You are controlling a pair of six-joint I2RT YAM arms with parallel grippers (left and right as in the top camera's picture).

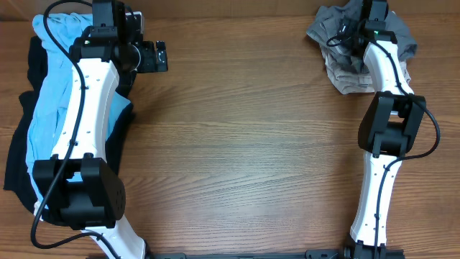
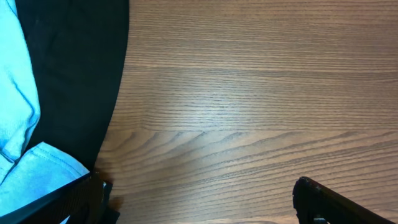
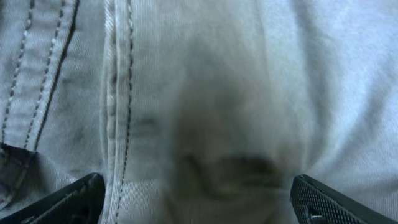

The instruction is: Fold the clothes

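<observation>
Fingers of the right gripper stand wide apart with nothing clamped, close over the grey shorts, whose cloth fills the wrist view; whether the tips touch it I cannot tell. A double-stitched seam runs down the cloth. From overhead the shorts lie crumpled at the far right corner of the table, the right arm reaching over them. The left gripper is likewise spread and holds nothing, over bare wood. Just beside it lies the black garment, with the blue garment on top; both sit heaped along the table's left edge under the left arm.
</observation>
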